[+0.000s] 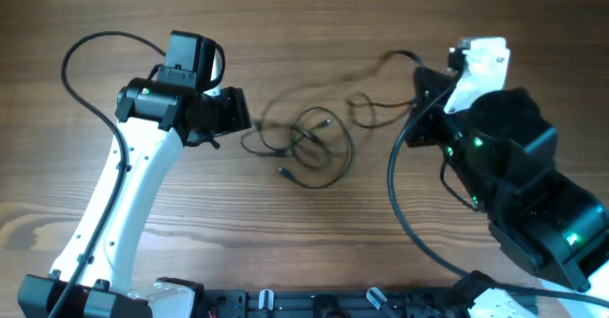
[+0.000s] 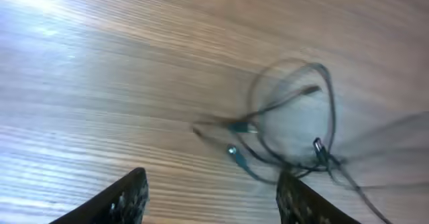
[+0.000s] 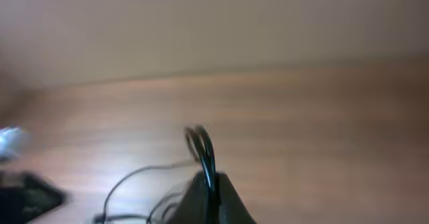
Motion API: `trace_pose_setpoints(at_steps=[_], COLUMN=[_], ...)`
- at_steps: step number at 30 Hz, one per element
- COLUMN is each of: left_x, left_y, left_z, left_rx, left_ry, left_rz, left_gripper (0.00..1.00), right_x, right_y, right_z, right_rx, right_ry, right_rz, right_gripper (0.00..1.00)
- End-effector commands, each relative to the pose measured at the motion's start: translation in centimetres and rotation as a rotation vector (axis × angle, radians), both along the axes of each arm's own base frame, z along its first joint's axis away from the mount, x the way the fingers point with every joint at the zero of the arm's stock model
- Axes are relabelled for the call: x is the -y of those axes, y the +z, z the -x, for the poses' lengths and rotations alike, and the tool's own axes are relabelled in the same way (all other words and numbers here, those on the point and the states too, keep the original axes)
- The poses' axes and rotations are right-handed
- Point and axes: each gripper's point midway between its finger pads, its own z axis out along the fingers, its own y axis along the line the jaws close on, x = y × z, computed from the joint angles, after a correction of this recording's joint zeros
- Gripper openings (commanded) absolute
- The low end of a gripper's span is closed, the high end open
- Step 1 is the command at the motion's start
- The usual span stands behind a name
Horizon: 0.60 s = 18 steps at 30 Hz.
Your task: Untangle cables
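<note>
A tangle of thin dark cables (image 1: 309, 147) lies on the wooden table in the middle, with loops and small plugs; it also shows in the left wrist view (image 2: 295, 130). My left gripper (image 1: 238, 113) is open and empty just left of the tangle, its fingers (image 2: 211, 194) apart over bare wood, the right finger at the tangle's edge. My right gripper (image 1: 423, 94) is shut on a strand of black cable (image 3: 201, 147), which sticks up from between the closed fingers (image 3: 209, 184). A blurred strand (image 1: 376, 70) runs from it toward the tangle.
The arms' own thick black supply cables (image 1: 404, 194) loop over the table at right and at far left (image 1: 76, 80). The table's far edge shows in the right wrist view (image 3: 268, 68). Black base hardware (image 1: 333, 304) lines the front edge.
</note>
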Motion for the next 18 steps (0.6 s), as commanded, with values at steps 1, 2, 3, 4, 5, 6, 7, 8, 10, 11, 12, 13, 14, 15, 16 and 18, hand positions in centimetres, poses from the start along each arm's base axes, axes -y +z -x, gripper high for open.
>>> trace_pose_setpoints(at_steps=[1, 2, 3, 4, 5, 6, 7, 8, 10, 11, 12, 13, 14, 15, 16, 18], left_x=[-4.1, -4.8, -4.9, -4.8, -4.3, -3.5, -2.5, -1.6, -0.5, -0.5, -0.6, -0.6, -0.6, -0.6, -0.6, -0.7], left_y=[-0.2, 0.1, 0.3, 0.6, 1.0, 1.2, 1.6, 1.8, 2.0, 1.9, 1.9, 1.8, 1.8, 1.8, 1.8, 1.8], left_z=[-0.2, 0.0, 0.1, 0.1, 0.2, 0.3, 0.5, 0.6, 1.1, 1.3, 1.4, 1.4, 1.4, 1.4, 1.3, 1.3], left_rx=[-0.022, -0.026, -0.025, -0.022, -0.017, -0.012, -0.007, -0.006, -0.012, -0.015, -0.017, -0.017, -0.016, -0.016, -0.015, -0.013], left_ry=[0.234, 0.275, 0.281, 0.265, 0.225, 0.175, 0.11, 0.056, -0.016, -0.026, -0.041, -0.039, -0.04, -0.039, -0.039, -0.038], left_rz=[-0.038, -0.016, 0.003, 0.032, 0.067, 0.099, 0.141, 0.176, 0.214, 0.211, 0.205, 0.201, 0.201, 0.201, 0.201, 0.198], left_gripper=[0.63, 0.63, 0.64, 0.66, 0.68, 0.69, 0.71, 0.71, 0.72, 0.72, 0.72, 0.72, 0.72, 0.72, 0.73, 0.74], right_x=[4.8, 4.4, 3.5, 1.4, -0.7, -3.9, -8.0, -10.9, -13.5, -12.5, -10.3, -7.5, -4.1, -1.2, 0.2, 0.7], right_y=[-2.1, -3.3, -3.9, -4.6, -4.8, -4.9, -4.9, -4.7, -5.7, -7.0, -8.6, -10.3, -11.8, -12.9, -13.9, -16.5], right_z=[0.1, 0.2, 0.1, -0.2, -0.3, -0.1, 1.1, 2.7, 3.7, 2.2, 0.2, -1.4, -2.4, -2.6, -2.5, -2.3], right_rx=[-0.059, -0.109, -0.135, -0.171, -0.182, -0.183, -0.161, -0.132, -0.135, -0.182, -0.248, -0.313, -0.373, -0.42, -0.461, -0.557], right_ry=[-0.317, -0.3, -0.259, -0.131, -0.002, 0.211, 0.509, 0.737, 0.926, 0.823, 0.632, 0.417, 0.185, -0.011, -0.099, -0.13], right_rz=[0.024, 0.041, 0.037, 0.051, 0.069, 0.088, 0.109, 0.106, 0.101, 0.135, 0.185, 0.236, 0.284, 0.324, 0.356, 0.383], right_gripper=[0.08, 0.17, 0.23, 0.23, 0.23, 0.32, 0.42, 0.62, 0.86, 0.9, 0.92, 0.93, 0.95, 0.97, 0.98, 0.98])
